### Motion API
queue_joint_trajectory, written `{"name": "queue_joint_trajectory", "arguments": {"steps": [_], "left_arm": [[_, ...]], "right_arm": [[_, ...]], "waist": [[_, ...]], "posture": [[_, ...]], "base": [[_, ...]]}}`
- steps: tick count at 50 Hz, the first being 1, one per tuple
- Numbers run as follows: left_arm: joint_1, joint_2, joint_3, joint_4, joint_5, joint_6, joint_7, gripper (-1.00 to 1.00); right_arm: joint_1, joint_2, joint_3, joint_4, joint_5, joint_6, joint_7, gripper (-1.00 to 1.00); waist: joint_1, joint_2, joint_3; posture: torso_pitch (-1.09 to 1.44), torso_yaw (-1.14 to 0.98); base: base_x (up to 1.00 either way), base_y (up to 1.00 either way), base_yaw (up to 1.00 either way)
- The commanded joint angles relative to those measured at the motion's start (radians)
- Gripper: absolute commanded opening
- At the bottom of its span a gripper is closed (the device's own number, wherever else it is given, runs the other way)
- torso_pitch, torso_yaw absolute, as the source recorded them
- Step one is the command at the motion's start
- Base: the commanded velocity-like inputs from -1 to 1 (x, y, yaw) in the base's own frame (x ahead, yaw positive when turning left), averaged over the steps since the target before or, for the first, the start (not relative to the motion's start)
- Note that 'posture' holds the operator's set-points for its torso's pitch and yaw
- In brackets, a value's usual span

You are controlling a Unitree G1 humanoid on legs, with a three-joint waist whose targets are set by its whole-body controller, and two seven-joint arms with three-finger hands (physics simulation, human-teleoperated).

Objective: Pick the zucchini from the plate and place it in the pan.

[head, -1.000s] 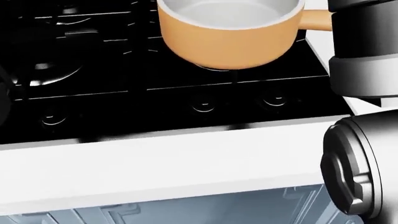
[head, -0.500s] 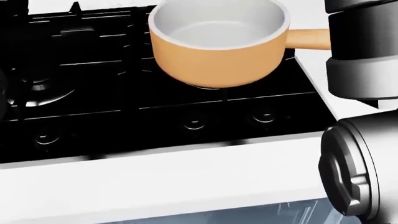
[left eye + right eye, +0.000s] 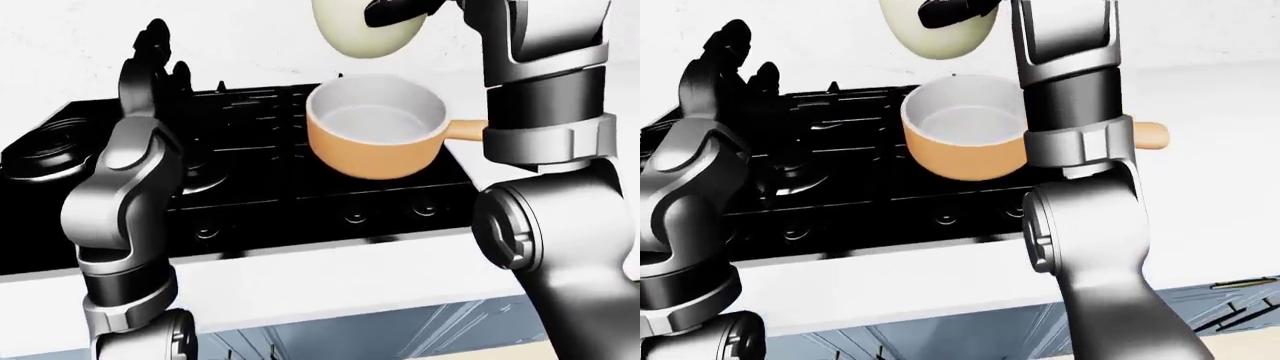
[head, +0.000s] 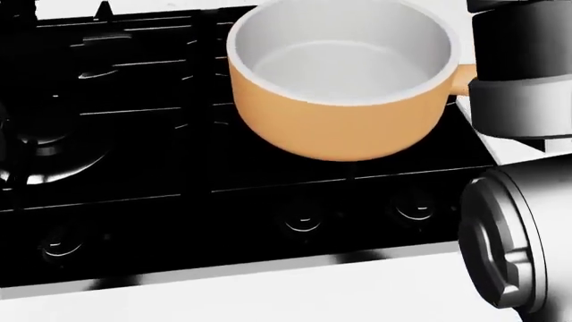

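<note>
1. Right hand (image 3: 400, 11) up at 12 o'clock of the left-eye view, dark fingers wrapped over a pale rounded zucchini (image 3: 362, 34); grip looks closed on it.
2. Zucchini hangs above the orange pan (image 3: 378, 129), toward its 11 o'clock; pan empty, sitting on the black stove (image 4: 134, 168).
3. Left hand (image 3: 150, 64) raised at 10 o'clock, fingers spread, holding nothing.
4. Likely light, stiff, smooth-skinned, could slip; hold round the middle.
5. Top cropped; long axis seems near upright, rounded end pointing down.
</note>
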Motion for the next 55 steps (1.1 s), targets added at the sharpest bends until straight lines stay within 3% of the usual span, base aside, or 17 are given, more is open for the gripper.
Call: {"name": "queue_joint_trajectory", "arguments": {"steps": [1,2,4,5,8,12,13,15,16,17,29,39,55], "left_arm": [[-0.023,0.004,-0.002,-0.015,-0.003,-0.028,-0.006,1.00],[-0.024,0.004,-0.001,-0.014,-0.003,-0.028,-0.006,1.00],[-0.024,0.005,-0.001,-0.014,-0.004,-0.028,-0.006,1.00],[-0.024,0.005,-0.001,-0.016,-0.004,-0.026,-0.006,1.00],[-0.026,0.007,0.000,-0.018,-0.006,-0.023,-0.005,1.00],[-0.026,0.007,-0.001,-0.018,-0.005,-0.023,-0.004,1.00],[-0.026,0.007,-0.001,-0.019,-0.005,-0.022,-0.003,1.00],[-0.026,0.006,-0.002,-0.019,-0.005,-0.021,-0.003,1.00],[-0.026,0.006,-0.003,-0.019,-0.004,-0.022,-0.003,1.00],[-0.024,0.005,-0.003,-0.019,-0.004,-0.024,-0.003,1.00],[-0.023,0.005,-0.002,-0.020,-0.002,-0.024,-0.004,1.00],[-0.024,0.004,-0.003,-0.015,-0.001,-0.026,-0.006,1.00],[-0.023,0.004,-0.002,-0.023,-0.004,-0.021,-0.003,1.00]], "right_arm": [[-0.030,-0.011,-0.008,-0.013,-0.012,-0.032,-0.007,-1.00],[-0.031,-0.011,-0.008,-0.010,-0.013,-0.034,-0.008,-1.00],[-0.038,-0.012,-0.009,-0.010,-0.016,-0.031,-0.007,-1.00],[-0.037,-0.012,-0.008,-0.011,-0.018,-0.030,-0.006,-1.00],[-0.035,-0.011,-0.010,-0.014,-0.020,-0.029,-0.007,-1.00],[-0.033,-0.010,-0.012,-0.011,-0.020,-0.033,-0.011,-1.00],[-0.032,-0.011,-0.012,-0.011,-0.021,-0.032,-0.012,-1.00],[-0.031,-0.014,-0.013,-0.013,-0.021,-0.034,-0.011,-1.00],[-0.031,-0.014,-0.013,-0.014,-0.021,-0.033,-0.012,-1.00],[-0.029,-0.014,-0.013,-0.016,-0.022,-0.034,-0.012,-1.00],[-0.026,-0.015,-0.006,-0.012,-0.041,-0.026,0.002,-1.00],[-0.052,-0.024,0.004,-0.006,-0.079,0.027,0.047,-1.00],[0.023,-0.033,0.002,-0.132,-0.132,0.113,0.102,-1.00]], "waist": [[-0.002,0.003,-0.015],[0.002,-0.013,-0.015],[0.008,-0.066,-0.026],[0.018,-0.033,-0.020],[0.020,-0.015,-0.038],[0.016,-0.002,-0.039],[0.013,-0.001,-0.052],[0.010,-0.007,-0.103],[0.009,0.005,-0.055],[0.008,0.004,-0.041],[0.006,-0.010,-0.043],[0.011,-0.002,-0.043],[0.013,-0.005,-0.044]], "posture": [[0.00,0.00],[0.00,0.00],[0.00,0.00],[0.00,0.00],[0.00,0.00],[0.00,0.00],[0.00,0.00],[0.00,0.00],[0.00,0.00],[0.00,0.00],[0.00,0.00],[0.00,0.00],[0.00,0.00]], "base": [[0.00,0.00,0.00],[0.00,0.00,0.00],[0.00,0.00,0.00],[0.00,0.00,0.00],[0.00,0.00,0.00],[0.00,0.00,0.00],[-0.32,0.00,0.00],[-0.33,0.00,0.00],[0.00,0.00,0.00],[0.00,0.00,0.00],[0.00,0.00,0.00],[0.00,0.00,0.00],[0.00,0.00,0.00]]}}
